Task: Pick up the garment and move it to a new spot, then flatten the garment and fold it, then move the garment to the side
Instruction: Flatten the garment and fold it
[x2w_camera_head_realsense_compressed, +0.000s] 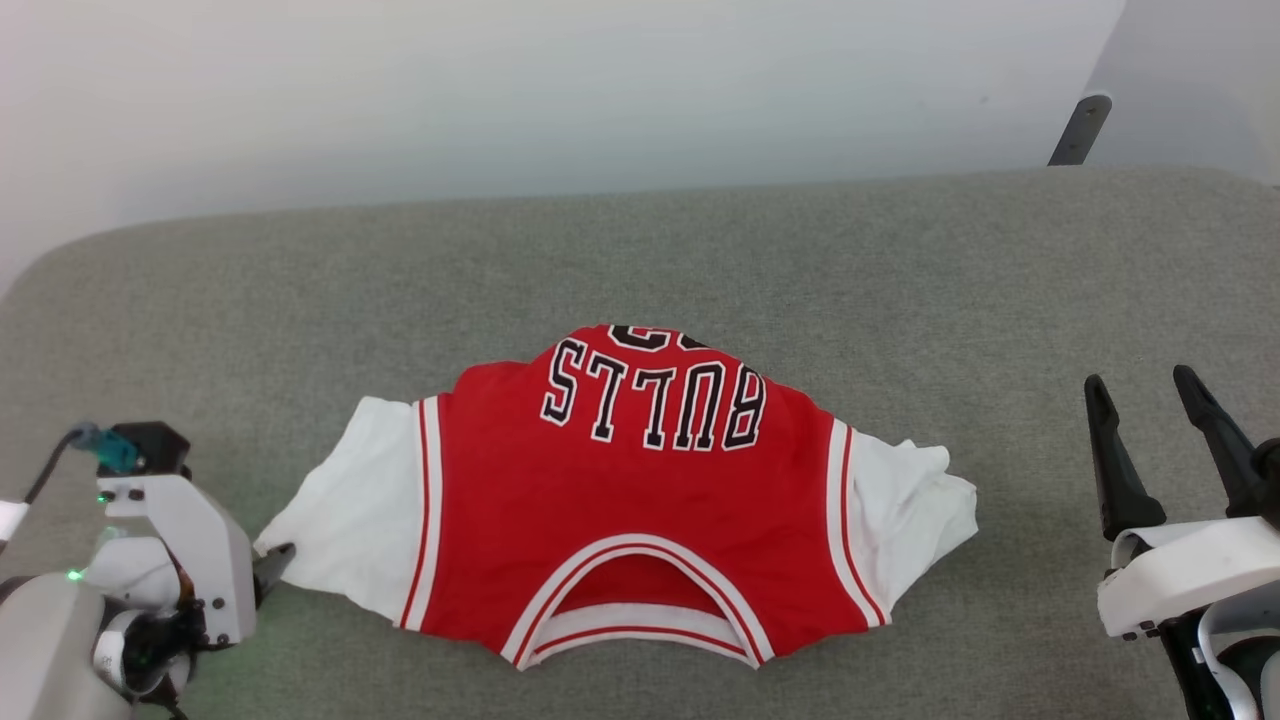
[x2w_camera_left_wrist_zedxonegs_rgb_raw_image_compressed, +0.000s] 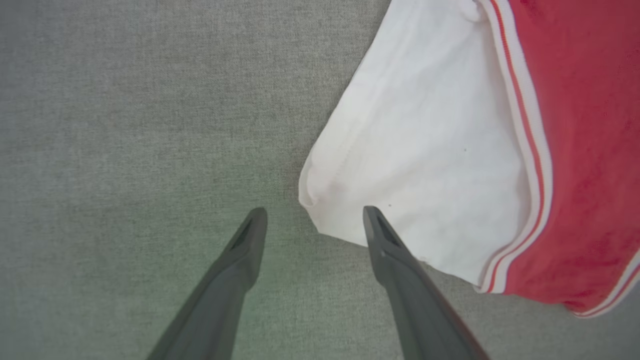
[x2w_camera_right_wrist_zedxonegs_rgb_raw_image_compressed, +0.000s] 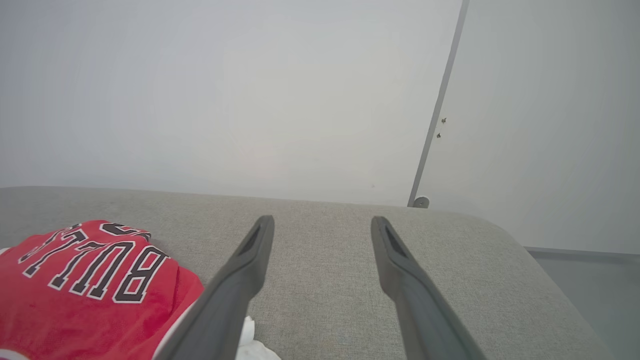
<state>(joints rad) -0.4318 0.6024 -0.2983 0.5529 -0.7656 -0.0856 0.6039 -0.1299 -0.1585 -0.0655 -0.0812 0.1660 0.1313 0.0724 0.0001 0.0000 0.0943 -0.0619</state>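
Left gripper (x2w_camera_left_wrist_zedxonegs_rgb_raw_image_compressed: 314, 212): low over the worktop (x2w_camera_head_realsense_compressed: 200, 300) at the lower left of the head view, fingers spread wide and clamping nothing; the corner of the white sleeve lies between the fingertips, and one finger overlaps the sleeve's edge.
Right gripper (x2w_camera_head_realsense_compressed: 1140, 378): at the lower right, fingers parted and empty, above bare grey fabric and well apart from the cloth.
Garment (x2w_camera_head_realsense_compressed: 640, 490): red jersey lying in the middle of the worktop, between the two grippers.
Neck opening (x2w_camera_head_realsense_compressed: 640, 585): white-and-red striped trim, on the edge nearest the robot.
Sleeves: the left one is spread fairly flat, the right one is crumpled.
Lettering (x2w_camera_head_realsense_compressed: 655, 400): black "BULLS" outlined in white, upside down in the head view, near the jersey's far edge, where the cloth humps up.
Worktop: covered in grey woven fabric, with rounded far corners.
Wall (x2w_camera_head_realsense_compressed: 600, 90): plain white, behind the far edge.
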